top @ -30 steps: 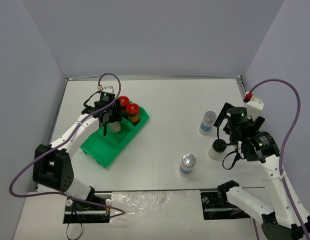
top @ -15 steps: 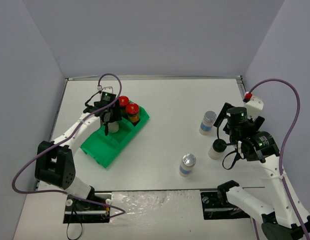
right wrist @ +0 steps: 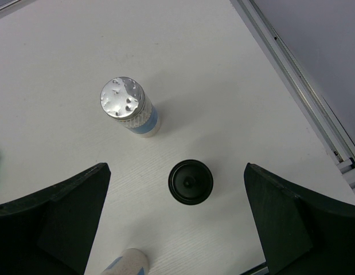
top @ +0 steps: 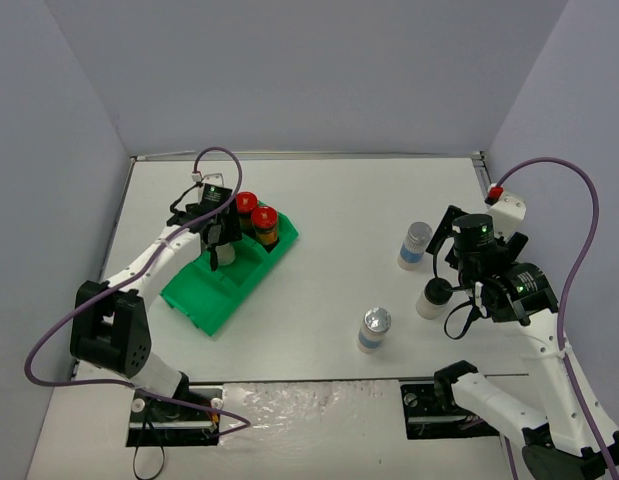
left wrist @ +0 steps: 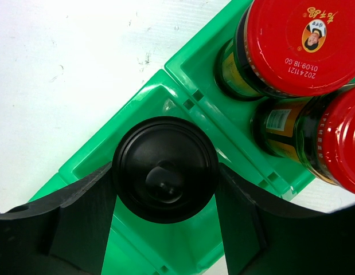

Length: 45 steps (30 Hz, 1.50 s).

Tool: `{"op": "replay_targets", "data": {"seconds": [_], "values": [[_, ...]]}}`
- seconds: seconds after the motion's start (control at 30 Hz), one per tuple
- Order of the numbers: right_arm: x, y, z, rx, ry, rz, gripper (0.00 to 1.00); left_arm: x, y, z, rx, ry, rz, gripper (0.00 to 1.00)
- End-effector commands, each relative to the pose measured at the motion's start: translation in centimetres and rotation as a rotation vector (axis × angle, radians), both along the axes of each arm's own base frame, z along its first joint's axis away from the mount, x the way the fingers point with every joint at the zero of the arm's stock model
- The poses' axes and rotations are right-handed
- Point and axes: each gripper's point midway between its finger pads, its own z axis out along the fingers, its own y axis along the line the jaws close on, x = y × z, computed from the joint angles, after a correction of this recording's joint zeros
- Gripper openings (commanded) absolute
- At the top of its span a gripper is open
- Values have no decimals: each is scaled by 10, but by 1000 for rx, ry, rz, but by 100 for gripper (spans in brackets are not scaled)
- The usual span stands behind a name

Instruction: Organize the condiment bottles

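Observation:
My left gripper (left wrist: pixel 164 179) is shut on a black-capped jar (left wrist: pixel 164 166) that stands in the middle compartment of the green tray (left wrist: pixel 183 240). Two red-capped jars (left wrist: pixel 297 43) (left wrist: pixel 338 143) stand in the adjoining compartment; they also show from the top view (top: pixel 246 203) (top: pixel 264 217). My right gripper (right wrist: pixel 176 172) is wide open and hangs above the other black-capped jar (right wrist: pixel 190 181), which stands on the table (top: pixel 435 297). One silver-capped jar with a blue label (right wrist: pixel 127 104) stands beyond it. Another silver-capped jar (top: pixel 374 328) stands nearer the front.
The green tray (top: pixel 201 302) lies slanted at the left of the white table, its nearest compartment holding nothing. A metal rail (right wrist: pixel 303 91) runs along the table's right edge, close to the right gripper. Grey walls close in the back and sides.
My left gripper has shifted slightly over the tray with the black-capped jar, whose pale body now shows less. The right arm and the jars on the table have not moved.

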Motion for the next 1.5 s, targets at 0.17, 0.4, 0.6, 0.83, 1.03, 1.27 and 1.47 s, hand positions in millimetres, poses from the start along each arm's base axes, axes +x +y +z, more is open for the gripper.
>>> {"op": "replay_targets", "data": {"seconds": [0.17,0.4,0.6,0.83,1.03,1.27,1.47], "values": [[8,0,5,-7,-33,-6,100,13,5,22,-9,-77,57,0],[8,-1,4,-8,-29,-8,100,13,4,15,-16,-56,62,0],[8,-1,2,-11,-25,-7,100,11,4,5,-2,-1,71,14],[7,0,2,-8,-26,-5,100,9,6,3,4,11,82,46],[7,0,2,-8,-26,-3,100,7,10,8,24,21,91,74],[8,0,0,-9,-18,-1,100,4,12,23,28,7,91,81],[9,1,2,-10,-19,-1,100,-2,8,65,41,-65,55,81]]}}
